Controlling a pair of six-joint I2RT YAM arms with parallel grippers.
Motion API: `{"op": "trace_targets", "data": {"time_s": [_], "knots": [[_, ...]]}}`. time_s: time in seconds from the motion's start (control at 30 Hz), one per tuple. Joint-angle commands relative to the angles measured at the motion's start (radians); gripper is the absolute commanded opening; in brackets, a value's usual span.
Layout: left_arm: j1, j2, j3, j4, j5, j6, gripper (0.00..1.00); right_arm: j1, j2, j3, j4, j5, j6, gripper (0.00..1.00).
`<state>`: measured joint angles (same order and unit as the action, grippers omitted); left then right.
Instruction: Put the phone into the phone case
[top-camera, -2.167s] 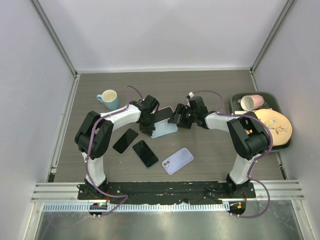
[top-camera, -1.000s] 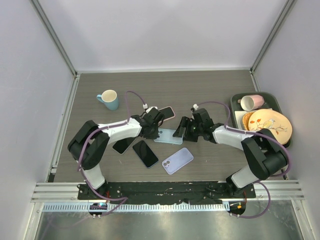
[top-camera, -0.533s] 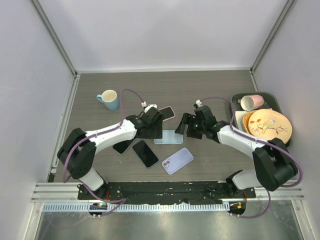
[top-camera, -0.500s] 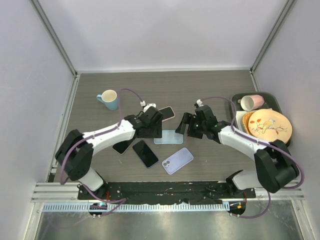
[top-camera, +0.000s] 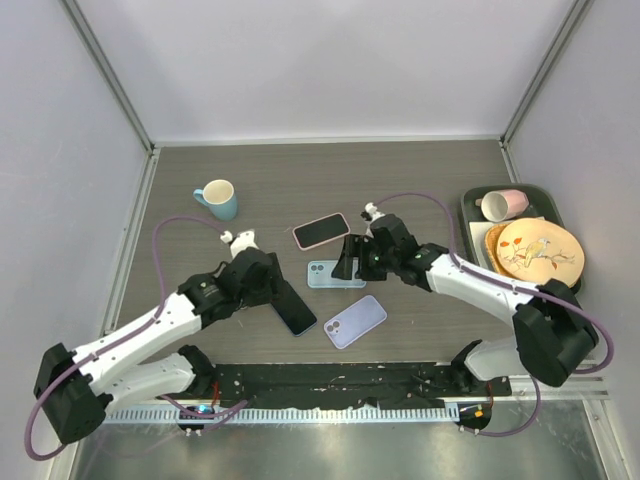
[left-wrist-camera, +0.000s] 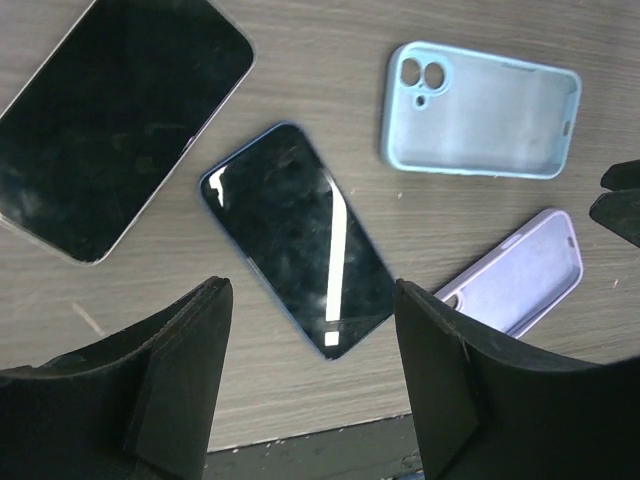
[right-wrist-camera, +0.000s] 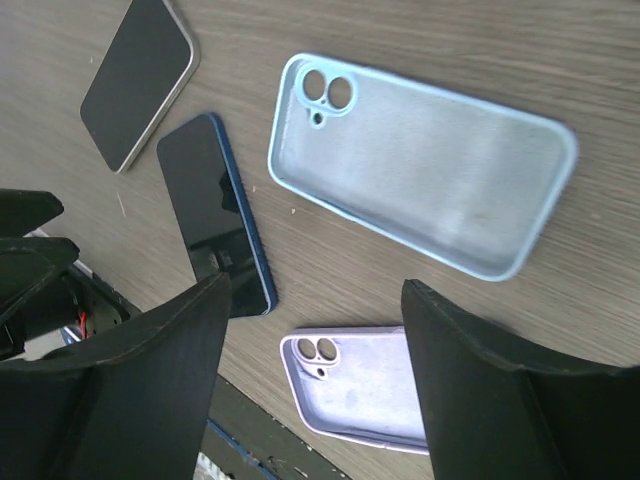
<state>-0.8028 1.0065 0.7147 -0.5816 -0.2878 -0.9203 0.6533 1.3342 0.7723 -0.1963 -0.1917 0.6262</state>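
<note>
On the worktop (top-camera: 420, 170), well off to the left gripper's far left, stands a teal mug (top-camera: 216, 198). The left gripper (left-wrist-camera: 310, 295) has its jaws spread wide with nothing in them. A pale-edged black phone (left-wrist-camera: 120, 120) lies screen up ahead and to its left. The dark blue phone (left-wrist-camera: 300, 240) lies screen up in line with the gap between its fingers. To the right, the light blue phone case (right-wrist-camera: 420, 180) lies hollow side up, just ahead of the right gripper (right-wrist-camera: 315, 290), with its camera cut-out toward the left gripper. The right gripper's jaws are likewise wide apart and hold nothing. A lilac case (top-camera: 355, 321) lies on that gripper's near side, and a pink-edged phone (top-camera: 321, 230) lies on its far side. Far to its right, a dark tray (top-camera: 468, 210) carries a pink cup (top-camera: 503, 204) and a patterned plate (top-camera: 540, 250).
</note>
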Motion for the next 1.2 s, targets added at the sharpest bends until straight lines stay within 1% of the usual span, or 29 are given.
{"op": "trace_targets", "data": {"time_s": [0.0,0.07,0.2,0.3,0.33,0.43,0.47,0.5,0.63,0.67,0.7,0.87,0.97,1.0,1.17], "knots": [[0.010,-0.081,-0.041,-0.063,-0.031,-0.089,0.70,0.072,0.059,0.080,0.034,-0.017,-0.020,0.72],[0.013,-0.091,-0.058,-0.052,-0.019,-0.088,0.70,0.092,0.089,0.087,0.058,-0.025,-0.005,0.70],[0.043,-0.060,-0.083,-0.015,0.044,-0.086,0.70,0.137,0.155,0.125,0.078,-0.037,0.004,0.58],[0.094,-0.026,-0.121,0.054,0.110,-0.086,0.69,0.163,0.227,0.168,0.078,-0.051,0.009,0.57],[0.131,-0.020,-0.133,0.093,0.163,-0.086,0.69,0.173,0.250,0.180,0.071,-0.052,0.009,0.57],[0.198,-0.019,-0.190,0.164,0.231,-0.084,0.68,0.181,0.330,0.216,0.067,-0.071,0.006,0.55],[0.214,-0.020,-0.219,0.184,0.248,-0.078,0.68,0.184,0.344,0.222,0.070,-0.078,0.006,0.55],[0.229,-0.022,-0.228,0.198,0.262,-0.074,0.68,0.187,0.374,0.229,0.069,-0.084,0.006,0.54],[0.278,0.009,-0.256,0.252,0.285,-0.055,0.67,0.192,0.408,0.220,0.096,-0.101,0.013,0.52],[0.281,0.021,-0.274,0.271,0.336,-0.061,0.67,0.195,0.414,0.219,0.097,-0.107,0.015,0.52],[0.283,0.050,-0.282,0.293,0.349,-0.064,0.67,0.200,0.422,0.220,0.097,-0.112,0.020,0.51],[0.287,0.132,-0.290,0.371,0.360,-0.071,0.63,0.220,0.415,0.193,0.126,-0.141,0.033,0.49],[0.292,0.182,-0.278,0.413,0.375,-0.066,0.60,0.232,0.418,0.165,0.167,-0.195,0.059,0.47],[0.294,0.193,-0.271,0.449,0.378,-0.066,0.59,0.241,0.418,0.156,0.191,-0.216,0.079,0.47],[0.294,0.297,-0.215,0.511,0.403,-0.052,0.56,0.281,0.419,0.104,0.328,-0.258,0.165,0.46]]}}
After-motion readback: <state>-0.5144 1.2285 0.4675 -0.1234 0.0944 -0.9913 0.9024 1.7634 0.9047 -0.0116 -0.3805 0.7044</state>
